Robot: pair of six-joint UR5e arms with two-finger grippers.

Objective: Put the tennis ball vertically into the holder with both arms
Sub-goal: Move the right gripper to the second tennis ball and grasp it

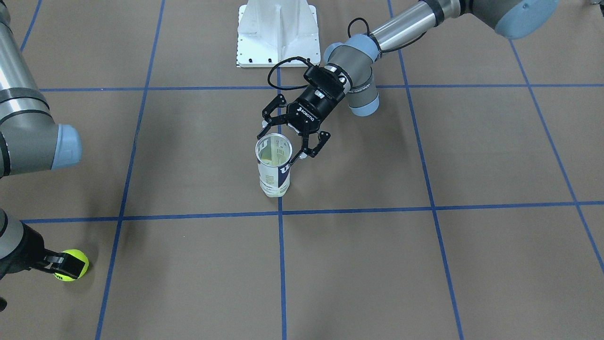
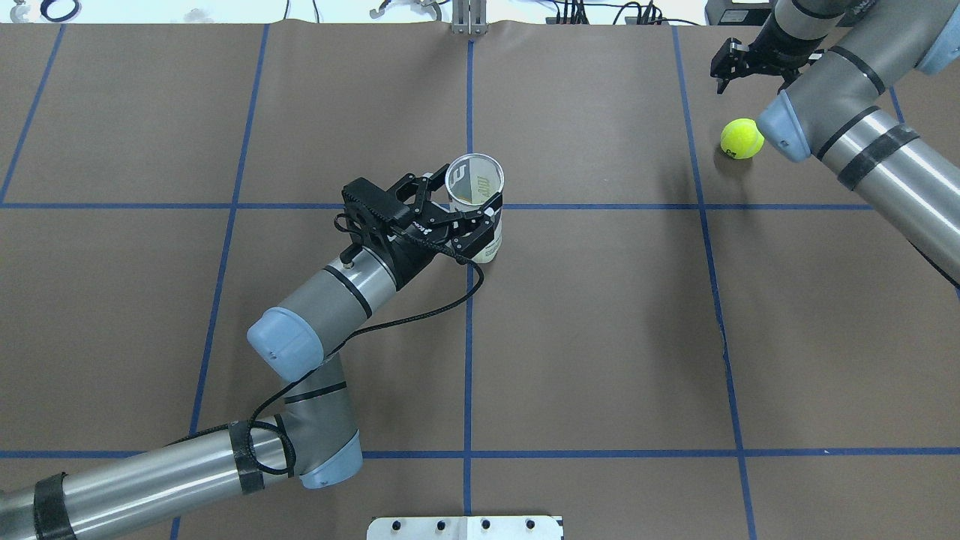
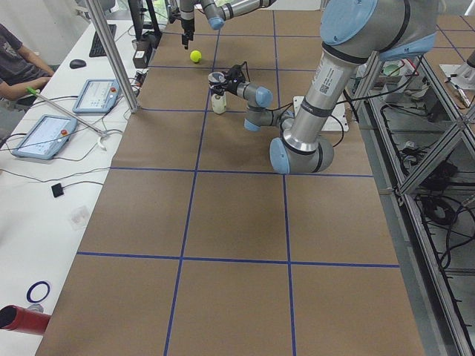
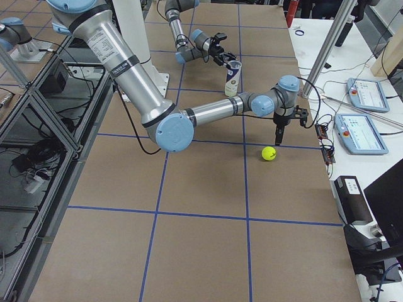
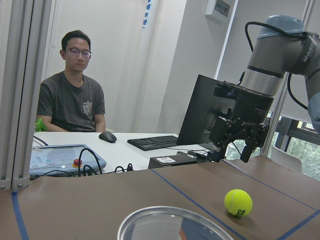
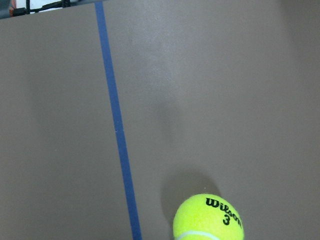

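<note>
Tabletop (image 2: pixel 600 337) of matte brown sheet, gridded with blue tape. Nearest the robot, the left gripper (image 2: pixel 459 201) has its black jointed fingers spread, flanking the upright holder (image 1: pixel 272 174), a clear plastic cylinder with a silver rim at the table's middle. Farther off, the fuzzy yellow-green tennis ball (image 2: pixel 742 139) lies free on the sheet. The right gripper (image 5: pixel 231 158) hovers near it, jaws spread.
</note>
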